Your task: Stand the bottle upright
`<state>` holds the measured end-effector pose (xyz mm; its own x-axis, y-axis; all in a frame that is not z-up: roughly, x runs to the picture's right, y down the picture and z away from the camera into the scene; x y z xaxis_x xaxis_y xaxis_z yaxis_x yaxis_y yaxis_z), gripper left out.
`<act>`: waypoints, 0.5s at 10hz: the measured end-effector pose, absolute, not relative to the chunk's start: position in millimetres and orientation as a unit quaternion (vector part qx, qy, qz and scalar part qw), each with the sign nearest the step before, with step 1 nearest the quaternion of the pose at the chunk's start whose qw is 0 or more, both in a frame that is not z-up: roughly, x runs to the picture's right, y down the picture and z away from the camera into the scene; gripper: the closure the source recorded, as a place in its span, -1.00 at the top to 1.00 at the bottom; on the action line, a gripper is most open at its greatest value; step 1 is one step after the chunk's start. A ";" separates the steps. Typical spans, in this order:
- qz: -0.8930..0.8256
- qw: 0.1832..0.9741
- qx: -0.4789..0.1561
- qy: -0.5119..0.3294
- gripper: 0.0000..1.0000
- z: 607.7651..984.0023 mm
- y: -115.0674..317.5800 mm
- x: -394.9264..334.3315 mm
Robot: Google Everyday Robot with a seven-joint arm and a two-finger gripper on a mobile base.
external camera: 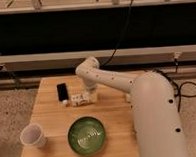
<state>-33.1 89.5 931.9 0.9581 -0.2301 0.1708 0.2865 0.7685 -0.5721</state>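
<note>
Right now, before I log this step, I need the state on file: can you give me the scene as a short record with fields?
surface: wooden table
bottle: bottle lying on its side at mid-table, not yet upright
tool: tool low at the bottle's right end; whether it touches cannot be told
arm: white arm reaching in from the right
beside bottle, left and behind: black object
front left: white cup, upright
front centre: green bowl

The gripper sits beside the bottle, behind the bowl; cup front-left.
</note>
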 end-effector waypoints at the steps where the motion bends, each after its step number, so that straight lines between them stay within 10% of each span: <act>1: -0.136 0.940 -0.310 -0.043 0.50 932.1 88.6 -34.1; 5: -0.139 0.934 -0.326 -0.040 0.60 914.3 86.5 -43.3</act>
